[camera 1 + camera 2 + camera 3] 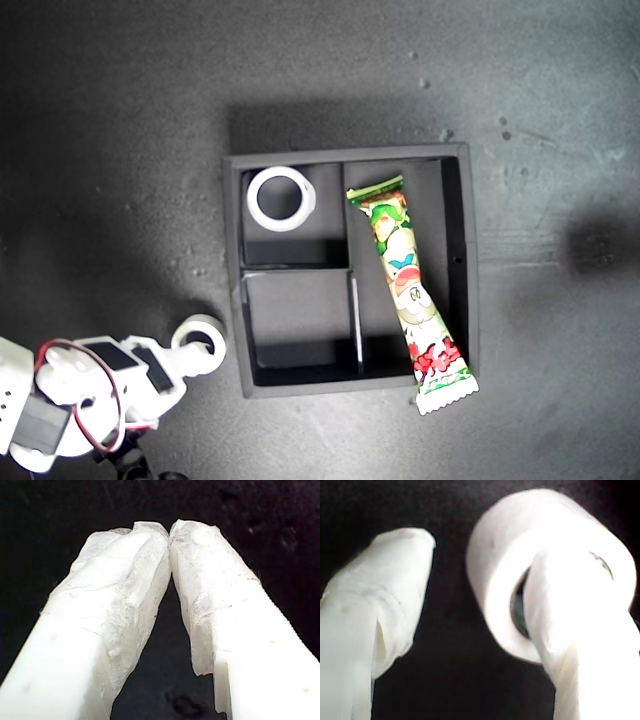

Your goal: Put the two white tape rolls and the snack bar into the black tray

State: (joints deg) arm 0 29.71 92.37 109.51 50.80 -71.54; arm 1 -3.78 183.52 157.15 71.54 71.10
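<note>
One finger [570, 630] threads the smaller tape roll [545, 555].

Black tray [471, 250], matte, on dark grey speckled table [120, 130]. Wider tape roll [282, 198] all white. Smaller tape roll [200, 343] white, dark greenish inner core. Snack bar [410, 290] white and green wrapper, cartoon figures, red print toward 5 o'clock end. Arm [70, 395] white, black panels, red wire.
</note>
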